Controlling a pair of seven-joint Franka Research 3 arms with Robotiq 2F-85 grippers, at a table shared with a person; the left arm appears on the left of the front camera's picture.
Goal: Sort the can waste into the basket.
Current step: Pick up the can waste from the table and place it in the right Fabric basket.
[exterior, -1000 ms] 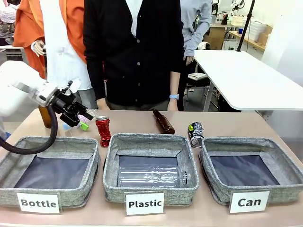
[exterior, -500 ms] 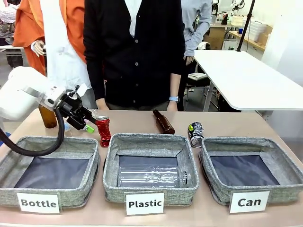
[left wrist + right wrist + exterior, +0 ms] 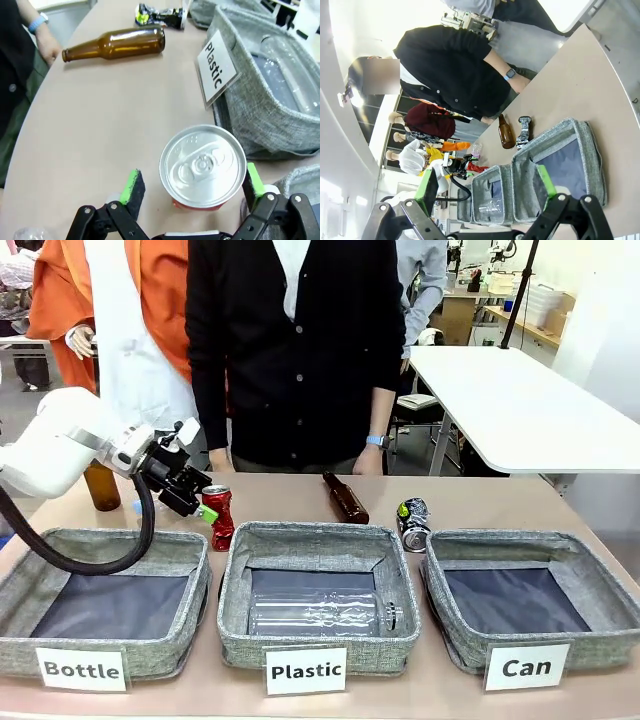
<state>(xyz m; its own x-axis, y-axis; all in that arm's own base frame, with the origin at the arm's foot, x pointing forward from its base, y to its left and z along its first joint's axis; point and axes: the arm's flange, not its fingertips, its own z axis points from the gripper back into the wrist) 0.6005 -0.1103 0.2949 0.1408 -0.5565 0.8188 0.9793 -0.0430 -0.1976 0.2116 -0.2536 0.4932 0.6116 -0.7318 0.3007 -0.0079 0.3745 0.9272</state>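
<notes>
Brown table (image 3: 480, 495): left tool (image 3: 191, 183) hides part of the red can (image 3: 220, 525), pads (image 3: 132, 186) wide, one each side. Right tool (image 3: 487, 187) wide too, empty.

Front view: across the bench (image 3: 480, 495) toward the person (image 3: 290, 350).
Left wrist view: close, red can (image 3: 202, 165) inside the left claw (image 3: 192, 181).
Right wrist view: rolled, bench far beyond the right claw (image 3: 486, 185).
Shared: lying brown bottle (image 3: 345, 497).

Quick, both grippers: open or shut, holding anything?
Left gripper: open, jaws either side of the red can, not closed on it.
Right gripper: open, holding nothing.
</notes>
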